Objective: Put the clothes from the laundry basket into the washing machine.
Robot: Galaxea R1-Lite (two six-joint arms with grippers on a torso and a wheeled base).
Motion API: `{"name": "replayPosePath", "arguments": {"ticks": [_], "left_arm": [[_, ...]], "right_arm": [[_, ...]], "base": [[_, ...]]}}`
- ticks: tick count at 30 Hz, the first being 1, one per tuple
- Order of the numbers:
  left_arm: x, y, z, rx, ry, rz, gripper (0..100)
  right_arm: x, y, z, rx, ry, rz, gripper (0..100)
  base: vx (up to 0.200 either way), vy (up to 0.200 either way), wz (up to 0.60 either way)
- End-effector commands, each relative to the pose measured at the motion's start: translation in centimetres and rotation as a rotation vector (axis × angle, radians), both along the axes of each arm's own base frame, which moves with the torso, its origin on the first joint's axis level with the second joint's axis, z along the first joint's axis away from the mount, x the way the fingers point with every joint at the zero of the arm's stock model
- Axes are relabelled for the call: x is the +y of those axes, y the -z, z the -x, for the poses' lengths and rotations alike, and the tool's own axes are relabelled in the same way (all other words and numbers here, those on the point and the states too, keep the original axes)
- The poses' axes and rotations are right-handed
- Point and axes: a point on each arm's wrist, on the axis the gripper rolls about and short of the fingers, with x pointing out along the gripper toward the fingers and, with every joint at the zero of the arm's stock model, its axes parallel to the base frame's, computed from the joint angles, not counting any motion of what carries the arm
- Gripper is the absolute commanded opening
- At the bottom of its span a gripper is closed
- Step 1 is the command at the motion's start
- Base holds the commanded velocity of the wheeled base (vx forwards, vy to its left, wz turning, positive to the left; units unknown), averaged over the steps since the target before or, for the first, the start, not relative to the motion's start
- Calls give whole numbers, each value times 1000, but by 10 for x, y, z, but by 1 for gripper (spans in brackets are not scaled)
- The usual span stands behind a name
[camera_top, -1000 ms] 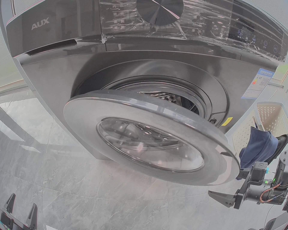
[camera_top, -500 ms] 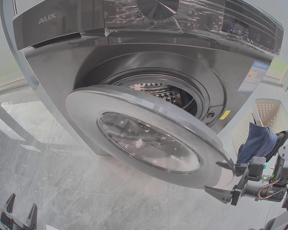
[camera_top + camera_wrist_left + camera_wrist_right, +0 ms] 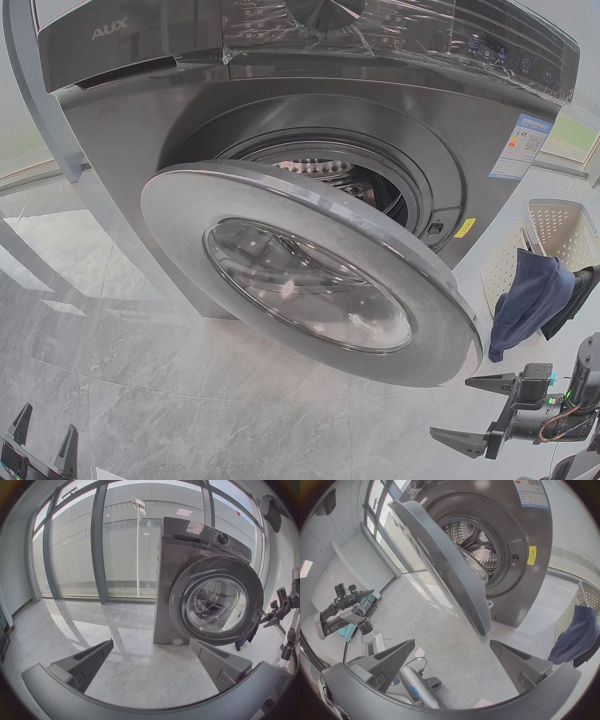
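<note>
While the washing machine [image 3: 312,106] stands with its round door [image 3: 181,219] swung wide and the steel drum [image 3: 322,169] showing behind it, your right gripper [image 3: 450,407] hangs just beside the door's outer edge, its fingers spread apart and holding nothing. The clothes are at the laundry basket [image 3: 556,202] on the floor to your right of the machine, a blue garment [image 3: 531,294] draped over its near rim with a dark piece [image 3: 581,294] beside it. Your left gripper [image 3: 45,432] sits low on your left, well apart from the machine, fingers likewise parted and empty
</note>
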Motion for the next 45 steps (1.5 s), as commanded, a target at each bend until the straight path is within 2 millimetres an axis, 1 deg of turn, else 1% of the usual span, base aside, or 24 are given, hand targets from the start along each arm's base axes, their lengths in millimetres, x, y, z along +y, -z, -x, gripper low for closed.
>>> {"name": "replayPosePath", "arguments": {"ticks": [1, 2, 6, 7, 8, 10, 13, 17, 20, 21, 22, 24, 26, 27, 30, 33, 36, 37, 40, 45], "left_arm": [[0, 5, 0, 4, 0, 0, 100], [0, 5, 0, 4, 0, 0, 100], [0, 5, 0, 4, 0, 0, 100], [0, 5, 0, 4, 0, 0, 100], [0, 5, 0, 4, 0, 0, 100], [0, 5, 0, 4, 0, 0, 100], [0, 5, 0, 4, 0, 0, 100], [0, 5, 0, 4, 0, 0, 100], [0, 5, 0, 4, 0, 0, 100], [0, 5, 0, 4, 0, 0, 100], [0, 5, 0, 4, 0, 0, 100], [0, 5, 0, 4, 0, 0, 100], [0, 5, 0, 4, 0, 0, 100], [0, 5, 0, 4, 0, 0, 100], [0, 5, 0, 4, 0, 0, 100], [0, 5, 0, 4, 0, 0, 100], [0, 5, 0, 4, 0, 0, 100], [0, 5, 0, 4, 0, 0, 100], [0, 5, 0, 4, 0, 0, 100], [0, 5, 0, 4, 0, 0, 100]], "right_arm": [[-22, 15, 16, 23, 60, 32, 100], [-23, 15, 17, 28, 70, 37, 100], [-42, 21, 29, 92, 152, 88, 100], [-42, 22, 29, 95, 155, 91, 100], [-48, 24, 31, 132, 200, 114, 100], [-51, 22, 27, 144, 249, 117, 100], [-52, 8, 13, 115, 316, 91, 100], [-48, -11, -15, 90, 375, 72, 100], [-42, -23, -36, 75, 388, 62, 100], [-42, -24, -38, 74, 387, 60, 100], [-38, -29, -46, 68, 381, 56, 100], [-34, -32, -55, 68, 377, 55, 100], [-33, -33, -58, 69, 374, 56, 100], [-29, -32, -60, 75, 354, 61, 100], [-19, -29, -56, 85, 292, 67, 100], [-8, -25, -46, 97, 224, 72, 100], [-5, -23, -42, 104, 195, 77, 100], [-4, -21, -36, 105, 172, 80, 100], [-6, -24, -27, 85, 156, 65, 100], [-3, -31, -36, 80, 182, 36, 100]], "base": [[0, 0, 0], [0, 0, 0], [0, 0, 0], [0, 0, 0], [0, 0, 0], [0, 0, 0], [0, 0, 0], [0, 0, 0], [0, 0, 0], [0, 0, 0], [0, 0, 0], [0, 0, 0], [0, 0, 0], [0, 0, 0], [0, 0, 0], [0, 0, 0], [0, 0, 0], [0, 0, 0], [0, 0, 0], [-40, 0, 0]]}}
